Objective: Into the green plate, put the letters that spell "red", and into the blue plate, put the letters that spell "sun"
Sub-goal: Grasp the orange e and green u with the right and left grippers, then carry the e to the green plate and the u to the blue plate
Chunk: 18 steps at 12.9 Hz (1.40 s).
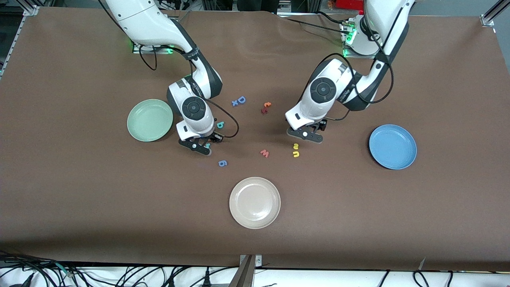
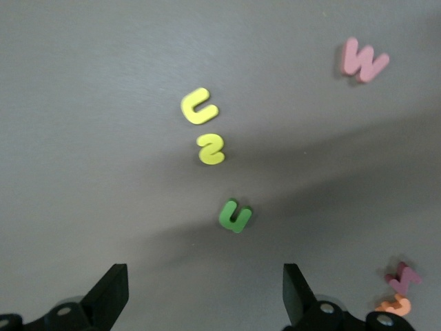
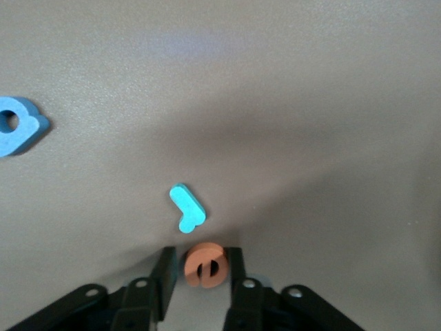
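My right gripper [image 1: 199,145] [image 3: 203,267] is down at the table beside the green plate [image 1: 150,120], its fingers closing around the orange "e" [image 3: 204,265], which still lies flat. The teal "r" [image 3: 187,208] lies just past the fingertips. The teal "b"/"d" shape [image 1: 220,124] lies beside that arm's wrist. My left gripper [image 1: 305,134] [image 2: 204,283] hovers open and holds nothing. Just ahead of it lie the green "n" [image 2: 235,216], the yellow "s" [image 2: 211,149] [image 1: 295,146] and the yellow "u" [image 2: 200,107] [image 1: 296,154]. The blue plate [image 1: 392,146] sits toward the left arm's end of the table.
A cream plate [image 1: 255,202] sits nearest the front camera. Loose letters lie around: red "w" [image 1: 264,153], blue "g" [image 1: 222,163], blue "D" [image 1: 241,99], and an orange [image 1: 267,105] and a dark red letter [image 1: 263,111] between the arms.
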{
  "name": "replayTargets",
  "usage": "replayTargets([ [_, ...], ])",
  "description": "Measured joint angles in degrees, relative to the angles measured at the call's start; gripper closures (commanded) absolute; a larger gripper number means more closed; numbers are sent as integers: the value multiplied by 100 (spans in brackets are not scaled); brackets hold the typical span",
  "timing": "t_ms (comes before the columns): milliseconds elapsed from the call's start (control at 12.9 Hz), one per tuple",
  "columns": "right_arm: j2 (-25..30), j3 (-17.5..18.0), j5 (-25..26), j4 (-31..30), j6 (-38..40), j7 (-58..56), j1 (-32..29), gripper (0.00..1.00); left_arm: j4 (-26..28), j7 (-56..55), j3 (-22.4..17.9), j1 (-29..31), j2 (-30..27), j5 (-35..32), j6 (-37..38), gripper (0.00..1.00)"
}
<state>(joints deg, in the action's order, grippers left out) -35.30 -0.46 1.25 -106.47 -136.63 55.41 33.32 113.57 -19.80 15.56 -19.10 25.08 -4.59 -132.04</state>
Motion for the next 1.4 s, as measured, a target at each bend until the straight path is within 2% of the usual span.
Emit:
replayTargets([
  [310, 51, -15, 1, 85, 91, -17, -1, 91, 368, 646, -3, -59, 218, -8, -954, 6],
  [465, 74, -26, 1, 291, 519, -30, -1, 91, 486, 746, -2, -108, 290, -8, -1211, 13],
  [698, 115, -34, 1, 663, 1211, -51, -4, 91, 504, 758, -6, -218, 397, -8, -1262, 18],
  [1085, 175, -58, 1, 910, 1662, -405, -8, 90, 504, 772, -104, -240, 489, -370, -1288, 26],
  [1395, 291, -252, 0, 992, 2005, -1186, -68, 89, 504, 783, -291, -374, 528, -575, -1445, 29],
])
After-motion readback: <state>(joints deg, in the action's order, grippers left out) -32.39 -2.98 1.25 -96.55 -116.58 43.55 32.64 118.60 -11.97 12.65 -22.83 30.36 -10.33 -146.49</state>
